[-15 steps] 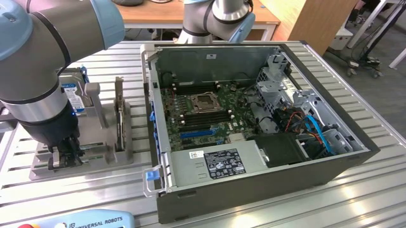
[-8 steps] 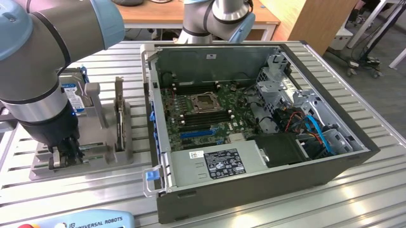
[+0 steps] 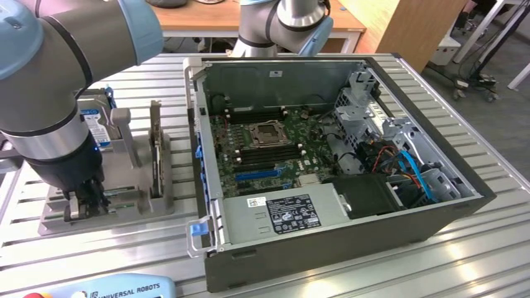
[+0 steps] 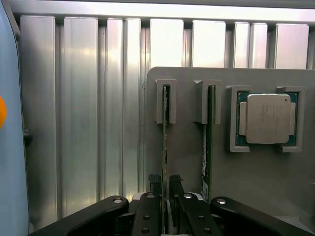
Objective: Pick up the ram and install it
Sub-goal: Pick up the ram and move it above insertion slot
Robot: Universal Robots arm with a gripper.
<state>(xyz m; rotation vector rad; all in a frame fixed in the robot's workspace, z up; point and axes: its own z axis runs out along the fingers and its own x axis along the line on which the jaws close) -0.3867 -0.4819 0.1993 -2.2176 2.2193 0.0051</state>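
Pincer (image 4: 165, 184), drawn narrow, had the ram (image 4: 165, 142) between its fingertips but not yet gripped, the stick standing on edge in the holder (image 4: 187, 147), long axis running straight ahead of the pincer, a second stick (image 4: 207, 128) just beside.

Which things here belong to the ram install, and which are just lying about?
Job: gripper, slightly open around one ram stick in the grey holder; motherboard in the open computer case.
Lying about: other ram stick, processor, hard drive, teach pendant.
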